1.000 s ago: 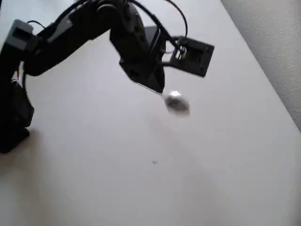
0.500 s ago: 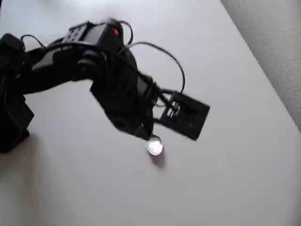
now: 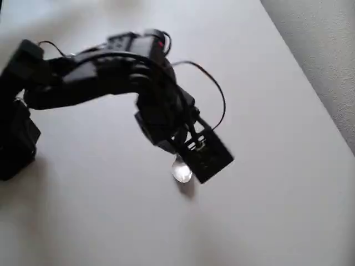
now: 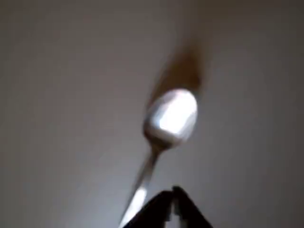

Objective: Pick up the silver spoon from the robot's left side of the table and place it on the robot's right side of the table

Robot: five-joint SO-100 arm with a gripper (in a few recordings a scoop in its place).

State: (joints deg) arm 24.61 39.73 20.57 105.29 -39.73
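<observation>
1. Far left of the overhead view sits the arm's base, and the black arm (image 3: 94, 75) reaches out from it across the white table (image 3: 266, 210).
2. Moving right along the arm, the gripper (image 3: 176, 152) hangs low over the middle of the table, its wrist camera box jutting out just right of it.
3. Right at the gripper's tip is the spoon (image 3: 181, 172), bowl poking out below and to the right, with its dark shadow on the table close beside the bowl, so it looks to be lying on the surface, no longer carried.
4. The wrist view confirms it: the spoon (image 4: 169, 118) points away from the gripper (image 4: 171, 199), handle running back past the left of the dark fingertips, which are close together beside it.
5. Letting go of it leaves the gripper free to move away.
6. Judging by this, the carry is underway and a low, gentle release comes next; the thin handle could slip or swing if jolted.
</observation>
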